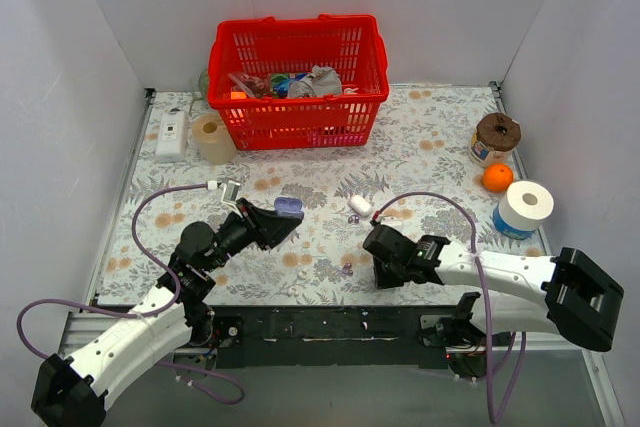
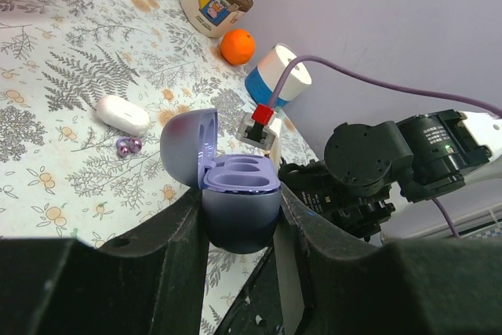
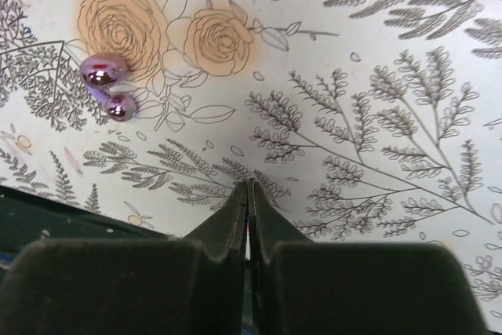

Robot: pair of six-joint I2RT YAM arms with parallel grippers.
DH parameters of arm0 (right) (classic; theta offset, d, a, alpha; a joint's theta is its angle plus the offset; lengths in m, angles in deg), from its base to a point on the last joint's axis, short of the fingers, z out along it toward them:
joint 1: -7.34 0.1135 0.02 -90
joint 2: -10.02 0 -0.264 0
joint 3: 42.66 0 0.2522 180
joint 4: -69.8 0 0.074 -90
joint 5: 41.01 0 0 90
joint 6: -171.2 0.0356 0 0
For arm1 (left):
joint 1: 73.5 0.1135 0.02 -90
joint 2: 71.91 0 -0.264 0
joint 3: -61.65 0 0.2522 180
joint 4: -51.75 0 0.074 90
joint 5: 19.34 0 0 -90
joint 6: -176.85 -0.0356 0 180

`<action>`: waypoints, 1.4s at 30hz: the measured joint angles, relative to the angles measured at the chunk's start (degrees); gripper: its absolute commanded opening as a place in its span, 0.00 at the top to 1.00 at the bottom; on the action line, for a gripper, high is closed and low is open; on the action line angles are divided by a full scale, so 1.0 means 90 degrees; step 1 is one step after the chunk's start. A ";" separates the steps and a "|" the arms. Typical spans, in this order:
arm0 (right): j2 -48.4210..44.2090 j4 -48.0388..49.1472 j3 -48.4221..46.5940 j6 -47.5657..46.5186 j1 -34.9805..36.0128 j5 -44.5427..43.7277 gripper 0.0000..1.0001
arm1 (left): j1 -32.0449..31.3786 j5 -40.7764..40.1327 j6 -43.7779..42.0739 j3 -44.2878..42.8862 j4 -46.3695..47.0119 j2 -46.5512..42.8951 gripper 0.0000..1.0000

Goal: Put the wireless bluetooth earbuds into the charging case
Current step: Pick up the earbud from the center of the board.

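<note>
My left gripper (image 1: 284, 221) is shut on the lavender-blue charging case (image 1: 288, 207) and holds it above the table. In the left wrist view (image 2: 240, 203) the case (image 2: 235, 217) has its lid open and both hollows show empty. One purple earbud (image 1: 353, 217) lies beside a white capsule (image 1: 361, 205); it also shows in the left wrist view (image 2: 128, 146). A second purple earbud (image 1: 347, 268) lies near the table's front edge, up and to the left of my fingers in the right wrist view (image 3: 106, 84). My right gripper (image 1: 383, 277) is shut and empty (image 3: 249, 184), tips close above the cloth just right of that earbud.
A red basket (image 1: 300, 127) with clutter stands at the back. A tape roll (image 1: 212, 137) and a white device (image 1: 172, 135) are back left. A brown-lidded jar (image 1: 496, 137), an orange (image 1: 497, 177) and a white-and-blue roll (image 1: 523, 209) are at the right.
</note>
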 measured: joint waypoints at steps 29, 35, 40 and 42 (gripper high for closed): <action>0.1608 0.1061 -0.1467 -0.2856 0.0221 0.0209 0.52 | 0.0000 -0.0185 -0.0221 -0.0002 -0.0573 -0.0418 1.00; 0.1610 0.1226 -0.1457 -0.2827 0.0248 0.0277 0.53 | 0.0000 -0.0204 -0.0262 -0.0002 -0.0695 -0.0459 1.00; 0.1729 0.1260 -0.1457 -0.2776 0.0248 0.0270 0.54 | 0.0000 -0.0204 -0.0270 -0.0002 -0.0758 -0.0461 1.00; 0.1831 0.1258 -0.1457 -0.2756 0.0248 0.0240 0.55 | 0.0000 -0.0206 -0.0287 -0.0002 -0.0782 -0.0466 1.00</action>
